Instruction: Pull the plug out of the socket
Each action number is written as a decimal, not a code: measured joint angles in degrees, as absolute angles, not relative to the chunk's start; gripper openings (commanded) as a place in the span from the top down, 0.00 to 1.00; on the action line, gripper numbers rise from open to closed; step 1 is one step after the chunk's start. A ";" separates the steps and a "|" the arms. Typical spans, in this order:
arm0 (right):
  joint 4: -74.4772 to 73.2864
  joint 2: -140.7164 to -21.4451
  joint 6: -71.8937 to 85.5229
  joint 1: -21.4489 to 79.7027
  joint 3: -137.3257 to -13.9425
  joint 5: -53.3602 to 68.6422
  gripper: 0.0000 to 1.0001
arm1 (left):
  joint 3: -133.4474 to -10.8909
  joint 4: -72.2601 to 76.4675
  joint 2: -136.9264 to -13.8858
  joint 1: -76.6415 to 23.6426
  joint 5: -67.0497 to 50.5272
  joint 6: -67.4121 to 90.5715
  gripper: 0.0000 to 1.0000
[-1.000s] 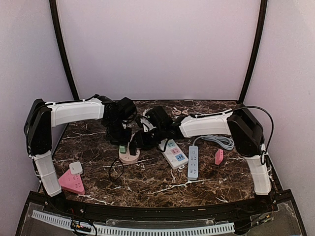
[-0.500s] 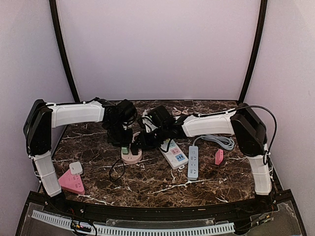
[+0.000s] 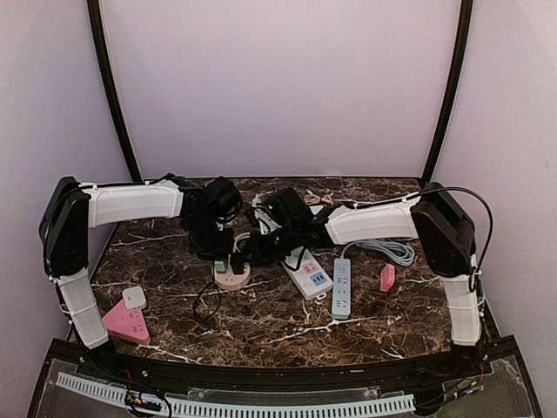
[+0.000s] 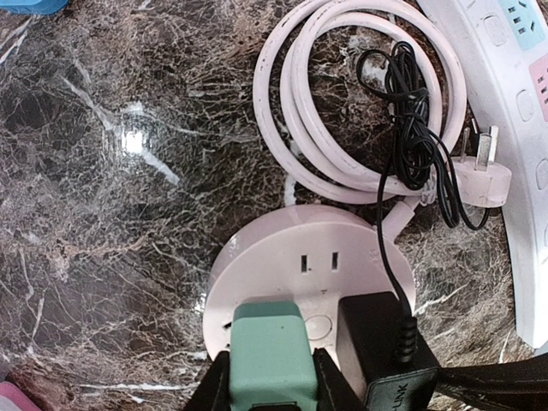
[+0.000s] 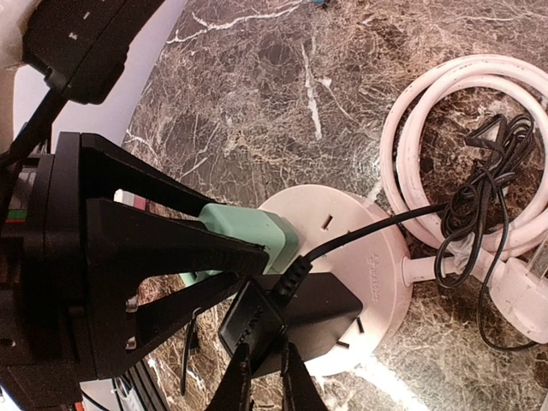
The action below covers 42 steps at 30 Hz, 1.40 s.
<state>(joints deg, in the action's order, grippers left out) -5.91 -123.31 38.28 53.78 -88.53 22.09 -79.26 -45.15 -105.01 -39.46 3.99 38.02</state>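
Now: two plugs, two claws, one socket

Side by side on the round socket [image 4: 282, 257] stand the green plug [image 4: 272, 360] and the black plug [image 4: 377, 334]. The left claw [image 4: 272, 387] clamps the green one by its flanks. The right claw [image 5: 264, 377], set opposite, is closing on nothing by the black one's outer end. Both plugs rise upright from the socket's face, so I judge the pull must go straight up off it.
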 measured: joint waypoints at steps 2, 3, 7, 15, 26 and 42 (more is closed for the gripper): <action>-5.80 -123.17 38.28 53.78 -88.33 21.93 0.91 | -79.24 -45.08 -104.97 -39.55 3.97 37.87 0.90; -5.78 -123.13 38.28 53.80 -88.27 21.85 0.91 | -79.24 -45.06 -104.97 -39.62 3.97 37.76 0.90; -5.80 -123.11 38.26 53.89 -88.25 21.43 0.91 | -79.20 -44.95 -104.86 -39.79 4.27 37.47 0.91; -5.74 -123.22 38.59 53.95 -88.25 20.51 0.92 | -75.92 -42.65 -100.18 -39.77 7.49 36.60 0.91; -5.89 -124.31 38.72 54.39 -90.04 19.84 0.92 | -75.99 -37.76 -96.66 -40.66 5.72 36.25 0.91; -12.62 -124.38 35.09 54.46 -93.32 18.17 0.59 | -78.91 -47.27 -93.10 -28.29 17.87 37.10 0.91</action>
